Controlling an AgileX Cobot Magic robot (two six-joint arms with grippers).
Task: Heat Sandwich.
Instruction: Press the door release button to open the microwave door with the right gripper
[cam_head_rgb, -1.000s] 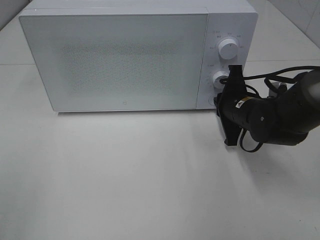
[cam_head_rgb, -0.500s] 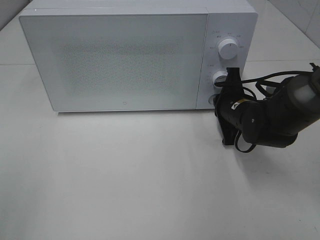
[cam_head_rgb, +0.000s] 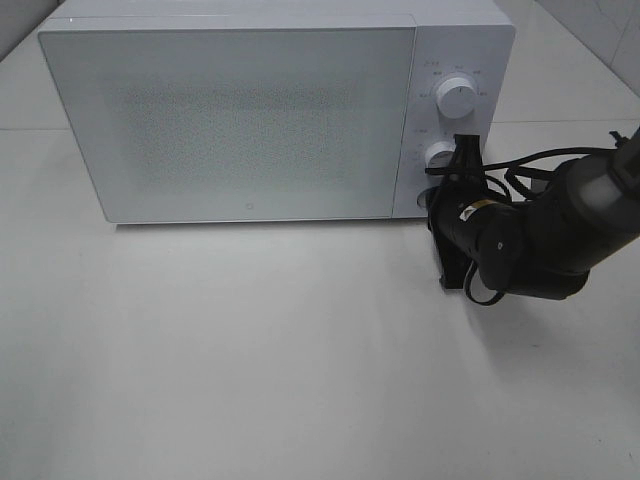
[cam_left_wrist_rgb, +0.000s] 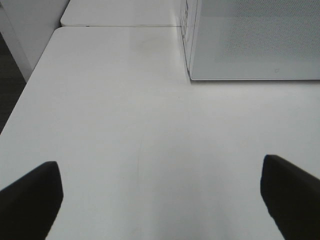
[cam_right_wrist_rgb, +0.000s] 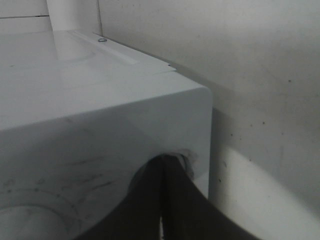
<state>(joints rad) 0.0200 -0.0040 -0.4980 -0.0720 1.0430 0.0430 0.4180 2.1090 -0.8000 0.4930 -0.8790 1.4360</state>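
The sandwich shows in none of the views; the white microwave (cam_head_rgb: 250, 120) stands on the table (cam_head_rgb: 250, 350) with its door (cam_head_rgb: 230, 125) shut. The right gripper (cam_head_rgb: 464, 146), jaws pressed together with nothing between them, points at the control panel just beside the lower knob (cam_head_rgb: 437, 157). The left gripper (cam_left_wrist_rgb: 160, 192) hangs with jaws spread wide above the table, near the microwave's front.

The closed microwave (cam_head_rgb: 250, 120) blocked the far side. The right gripper (cam_head_rgb: 464, 146) crowded its control panel (cam_head_rgb: 470, 60); open table (cam_head_rgb: 250, 350) lay near and left.
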